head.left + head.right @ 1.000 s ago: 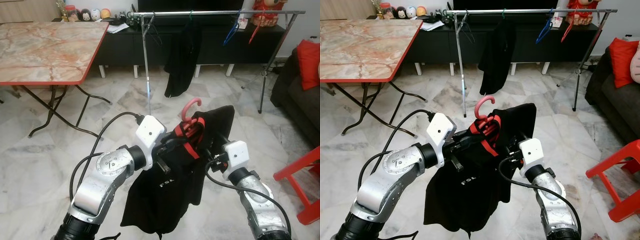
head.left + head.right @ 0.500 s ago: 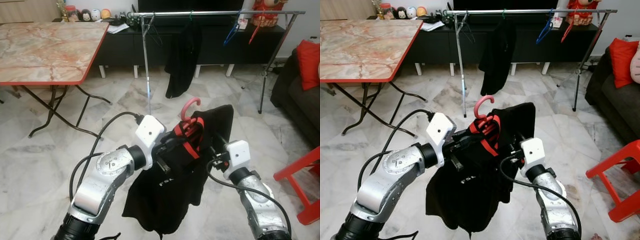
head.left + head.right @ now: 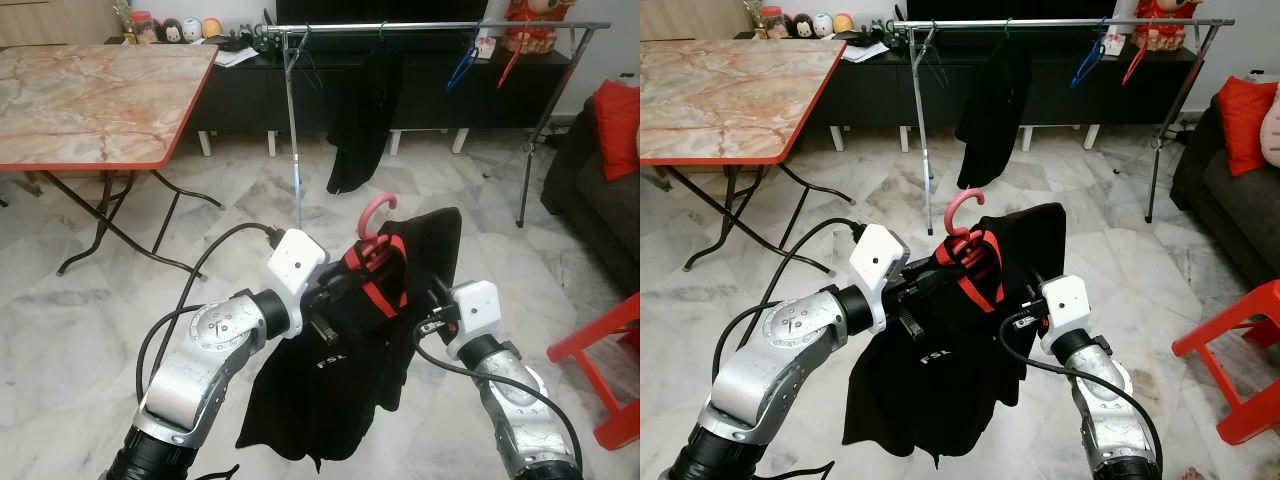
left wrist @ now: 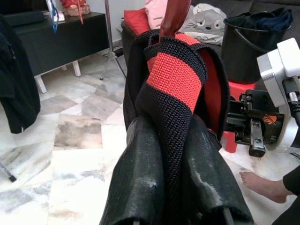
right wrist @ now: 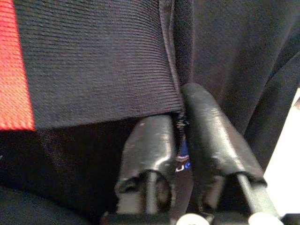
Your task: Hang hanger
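In your left eye view, centre frame, both grippers hold up a black shirt [image 3: 340, 390] on a red hanger [image 3: 378, 215]; its white lettering is too small to read. The clothes rack [image 3: 440, 27] crosses the top. Left wrist: your left gripper [image 4: 171, 154] pinches the red-and-black collar [image 4: 176, 79]. Right wrist: your right gripper [image 5: 180, 126] clamps black fabric.

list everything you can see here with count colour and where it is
hanger: 1, pink-red, hook sticking up between the two grippers
garment: 1, black with red collar band, draped on the hanger
clothes rail: 1, silver, far across the room
black garment: 1, hanging on the rail
spare hangers: blue and red, on the rail's right part
table: 1, marble top, red edge, far left
stool: 1, red, right
left gripper: shut on the collar
right gripper: shut on black cloth
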Robot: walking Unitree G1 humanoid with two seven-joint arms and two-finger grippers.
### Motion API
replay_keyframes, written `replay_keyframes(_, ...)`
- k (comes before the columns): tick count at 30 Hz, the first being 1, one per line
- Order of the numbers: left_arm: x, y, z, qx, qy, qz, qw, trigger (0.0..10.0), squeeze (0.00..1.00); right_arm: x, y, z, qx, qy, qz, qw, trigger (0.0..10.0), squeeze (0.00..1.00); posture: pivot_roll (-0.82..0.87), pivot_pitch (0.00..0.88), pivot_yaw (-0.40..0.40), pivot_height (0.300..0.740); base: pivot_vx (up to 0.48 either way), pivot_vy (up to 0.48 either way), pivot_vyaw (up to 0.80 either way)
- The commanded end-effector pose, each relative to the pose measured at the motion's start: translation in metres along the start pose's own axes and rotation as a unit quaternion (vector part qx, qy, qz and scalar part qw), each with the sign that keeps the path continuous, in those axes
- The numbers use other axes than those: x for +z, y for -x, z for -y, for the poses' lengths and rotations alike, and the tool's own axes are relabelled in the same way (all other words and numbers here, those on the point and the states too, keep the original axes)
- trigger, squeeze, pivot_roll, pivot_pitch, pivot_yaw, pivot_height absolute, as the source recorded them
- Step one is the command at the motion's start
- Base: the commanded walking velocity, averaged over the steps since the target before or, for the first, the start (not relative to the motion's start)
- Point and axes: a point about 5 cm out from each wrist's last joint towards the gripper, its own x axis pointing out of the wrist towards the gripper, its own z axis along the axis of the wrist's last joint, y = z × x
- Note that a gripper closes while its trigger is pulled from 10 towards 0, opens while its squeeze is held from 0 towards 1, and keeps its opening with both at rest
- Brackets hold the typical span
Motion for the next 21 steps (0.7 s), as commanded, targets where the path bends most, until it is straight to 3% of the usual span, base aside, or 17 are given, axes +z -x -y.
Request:
replay_keyframes(1,0.012,0.003,0.001,0.000,-0.007,0.024,1.000,10.0,0.00,0.001,-0.002,0.001,-0.004,-0.007,0.003,1.000,0.0,0.00,0.00,0.011,-0.035,0.740,0.000,0.000,0.00)
replay_keyframes(13,0.009,0.007,-0.003,0.004,-0.010,0.013,1.000,10.0,0.00,0.003,-0.003,0.001,-0.006,-0.004,0.006,1.000,0.0,0.00,0.00,0.013,-0.036,0.740,0.000,0.000,0.00)
replay_keyframes(21,-0.022,0.025,-0.012,0.000,-0.091,-0.081,0.993,10.0,0.00,0.002,-0.003,-0.001,0.007,-0.001,0.002,1.000,0.0,0.00,0.00,0.009,-0.035,0.740,0.000,0.000,0.00)
